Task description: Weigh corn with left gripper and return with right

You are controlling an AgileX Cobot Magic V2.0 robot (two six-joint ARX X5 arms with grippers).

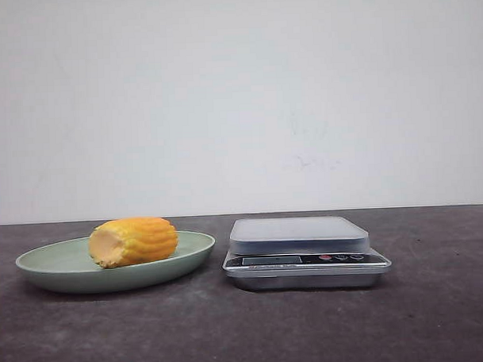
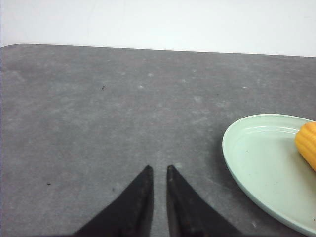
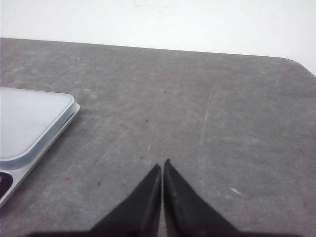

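Observation:
The corn point(image 1: 133, 241), a stubby yellow-orange cob with its pale cut end to the left, lies on a pale green plate point(image 1: 46, 263) at the left of the table. In the left wrist view only its edge point(image 2: 307, 145) shows, on the plate point(image 2: 256, 158). My left gripper point(image 2: 158, 169) hovers over bare table beside the plate, empty, its fingers a narrow gap apart. My right gripper point(image 3: 162, 165) is shut and empty over bare table beside the scale point(image 3: 29, 123). Neither gripper shows in the front view.
A silver kitchen scale point(image 1: 305, 250) with a flat grey platform stands right of the plate, with its display and buttons facing the front. The dark grey table ends at a white wall behind.

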